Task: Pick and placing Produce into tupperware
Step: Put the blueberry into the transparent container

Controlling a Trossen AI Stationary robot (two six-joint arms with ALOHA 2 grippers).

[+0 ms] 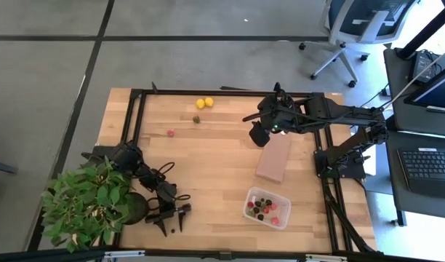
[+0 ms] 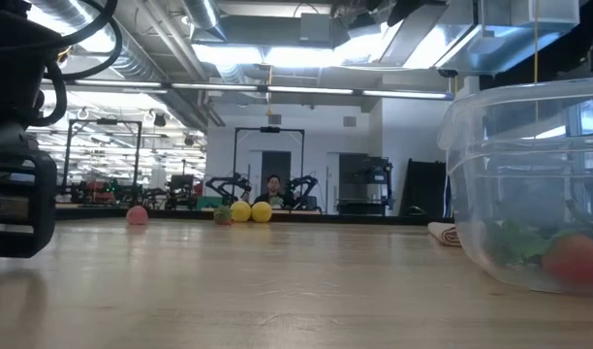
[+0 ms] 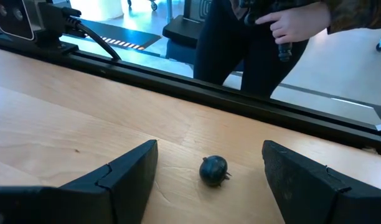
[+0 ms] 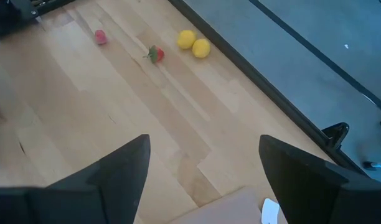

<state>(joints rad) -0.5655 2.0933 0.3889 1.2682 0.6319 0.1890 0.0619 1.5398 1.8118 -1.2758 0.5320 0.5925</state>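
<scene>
In the low view the tupperware [image 2: 529, 194] is cut off at the right edge — the fruit inside is a blur; in the left wrist view a person [image 3: 265, 37] is cropped above the waist

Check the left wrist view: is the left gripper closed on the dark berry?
No; the dark berry lies on the table between the open fingers of the left gripper, untouched.

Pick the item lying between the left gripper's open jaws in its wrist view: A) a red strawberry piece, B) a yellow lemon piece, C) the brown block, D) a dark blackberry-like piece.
D: the left wrist view shows a small dark blackberry-like piece on the wooden table, between the open jaws of the left gripper.
</scene>
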